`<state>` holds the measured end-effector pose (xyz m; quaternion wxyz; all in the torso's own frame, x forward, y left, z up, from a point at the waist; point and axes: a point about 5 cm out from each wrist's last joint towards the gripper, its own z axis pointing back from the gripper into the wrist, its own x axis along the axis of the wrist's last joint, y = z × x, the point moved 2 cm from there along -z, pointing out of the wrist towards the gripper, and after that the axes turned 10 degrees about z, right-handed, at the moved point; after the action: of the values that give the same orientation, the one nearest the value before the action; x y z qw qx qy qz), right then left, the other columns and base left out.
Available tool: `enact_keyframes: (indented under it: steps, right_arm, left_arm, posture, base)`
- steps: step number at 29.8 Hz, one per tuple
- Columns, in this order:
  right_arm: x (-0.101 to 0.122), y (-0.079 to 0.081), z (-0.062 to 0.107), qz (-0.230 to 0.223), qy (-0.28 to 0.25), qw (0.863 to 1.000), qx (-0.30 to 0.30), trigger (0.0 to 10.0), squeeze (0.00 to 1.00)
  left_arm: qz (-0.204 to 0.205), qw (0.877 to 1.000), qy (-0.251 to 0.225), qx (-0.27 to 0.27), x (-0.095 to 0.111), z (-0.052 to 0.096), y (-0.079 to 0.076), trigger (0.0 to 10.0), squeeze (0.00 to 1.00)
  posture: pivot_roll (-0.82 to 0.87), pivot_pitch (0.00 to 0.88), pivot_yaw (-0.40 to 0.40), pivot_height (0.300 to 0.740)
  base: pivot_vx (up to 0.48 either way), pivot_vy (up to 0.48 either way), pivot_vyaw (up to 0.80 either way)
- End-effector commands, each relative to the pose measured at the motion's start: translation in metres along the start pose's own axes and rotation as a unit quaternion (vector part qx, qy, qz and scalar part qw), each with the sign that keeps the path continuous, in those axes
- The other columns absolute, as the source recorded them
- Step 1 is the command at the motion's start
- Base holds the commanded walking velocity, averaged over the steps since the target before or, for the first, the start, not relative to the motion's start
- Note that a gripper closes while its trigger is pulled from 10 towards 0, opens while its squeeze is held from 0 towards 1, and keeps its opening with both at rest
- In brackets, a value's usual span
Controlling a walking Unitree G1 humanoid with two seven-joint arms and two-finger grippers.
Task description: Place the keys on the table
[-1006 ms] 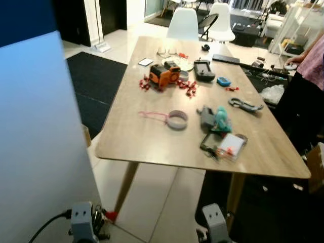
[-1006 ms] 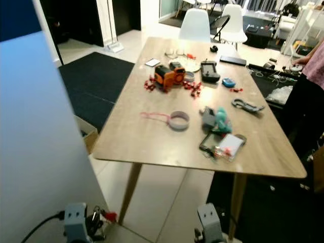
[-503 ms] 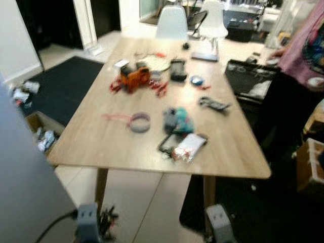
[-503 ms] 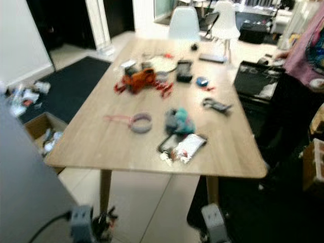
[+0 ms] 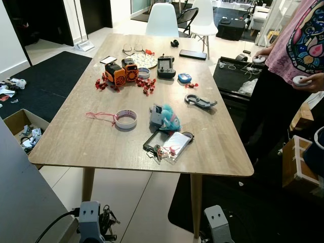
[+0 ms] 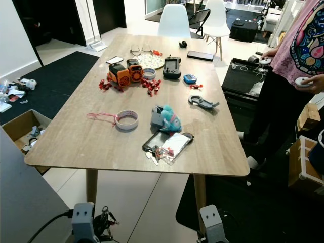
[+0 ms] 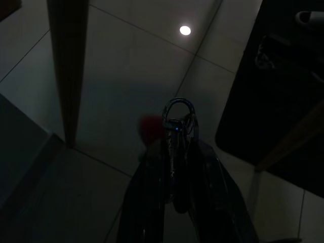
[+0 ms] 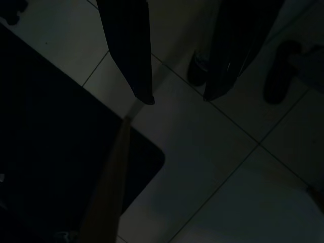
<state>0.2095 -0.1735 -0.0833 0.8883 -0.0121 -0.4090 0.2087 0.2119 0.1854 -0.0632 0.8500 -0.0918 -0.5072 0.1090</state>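
My left gripper [image 7: 177,152] pinches the keys [image 7: 177,119] below the table [image 5: 91,147] edge; right gripper [image 8: 177,98] hangs open; no legible writing.

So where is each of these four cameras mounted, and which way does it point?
Left eye: on the head, looking down at the wooden table; both wrists show at the bottom edge.
Right eye: beside it, same scene, shifted slightly.
Left wrist: along the left gripper, shut on the keys, above the floor.
Right wrist: along the open right gripper, at floor tiles.
Shared: both eye views show the tape roll and a person.
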Motion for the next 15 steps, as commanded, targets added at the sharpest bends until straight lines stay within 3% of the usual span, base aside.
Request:
enact_keyframes:
  steps: [1,8,11,12,13,14,15]
  right_arm:
    - [-0.005,0.001,0.002,-0.001,0.008,1.0,0.001,10.0,0.0]
    - [-0.006,0.0,0.002,-0.001,0.007,1.0,-0.002,10.0,0.0]
    - [-0.006,-0.001,0.003,-0.001,0.008,1.0,-0.003,10.0,0.0]
    - [-0.007,-0.002,0.003,0.0,0.009,1.0,-0.005,10.0,0.0]
    - [-0.007,-0.002,0.003,0.0,0.009,1.0,-0.005,10.0,0.0]
    - [-0.007,-0.003,0.003,0.0,0.01,1.0,-0.005,10.0,0.0]
    - [-0.007,-0.003,0.003,0.0,0.01,1.0,-0.005,10.0,0.0]
  left_arm:
    - [-0.013,1.0,0.004,0.002,-0.001,0.002,0.005,10.0,0.0]
    - [-0.022,0.999,-0.033,0.005,0.013,0.002,0.013,10.0,0.0]
    - [-0.021,0.998,-0.044,-0.034,0.019,0.005,0.014,10.0,0.0]
    - [-0.034,0.994,-0.041,-0.096,0.02,0.01,0.009,10.0,0.0]
    - [-0.034,0.994,-0.041,-0.096,0.02,0.01,0.009,10.0,0.0]
    - [-0.063,0.986,-0.03,-0.15,0.018,0.015,0.005,10.0,0.0]
    - [-0.063,0.986,-0.03,-0.15,0.018,0.015,0.005,10.0,0.0]
  posture:
    - [0.05,0.062,-0.041,0.74]
    - [0.04,0.067,-0.042,0.74]
    - [0.04,0.068,-0.044,0.74]
    - [0.04,0.07,-0.046,0.74]
    - [0.04,0.07,-0.046,0.74]
    - [0.04,0.07,-0.048,0.74]
    - [0.04,0.07,-0.048,0.74]
  base:
    - [0.0,0.0,0.0]
    - [0.0,0.0,0.0]
    - [0.0,0.0,0.0]
    - [0.0,0.0,0.0]
    - [0.0,0.0,0.0]
    - [0.0,0.0,0.0]
    - [0.0,0.0,0.0]
